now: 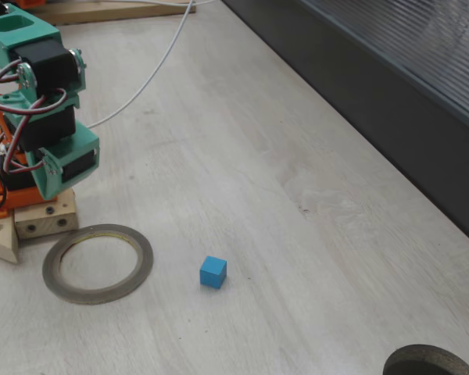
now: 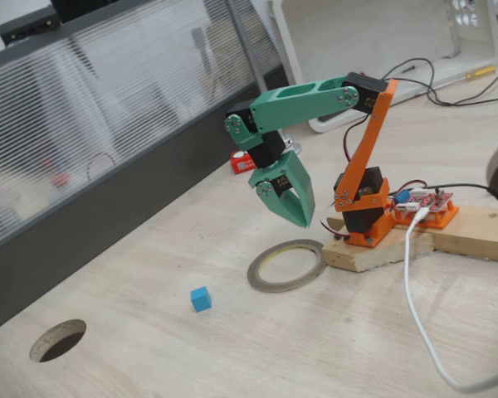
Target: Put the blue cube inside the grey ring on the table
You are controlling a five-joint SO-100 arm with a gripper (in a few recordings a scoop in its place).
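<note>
The blue cube [image 1: 213,272] lies free on the table [image 1: 297,234], low in the middle of the frame and a little right of the grey ring [image 1: 98,263], not touching it. The fingers [image 2: 303,195] hang above the ring, holding nothing; they are pressed together. I judge the reach should go past the ring, with the fingers opened wide and lowered straight over the cube.

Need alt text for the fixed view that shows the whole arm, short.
A blue cube sits on a pale wood-grain table, apart from a flat grey ring lying near the arm's wooden base. The green and orange arm is folded above the ring, its gripper pointing down, holding nothing.
</note>
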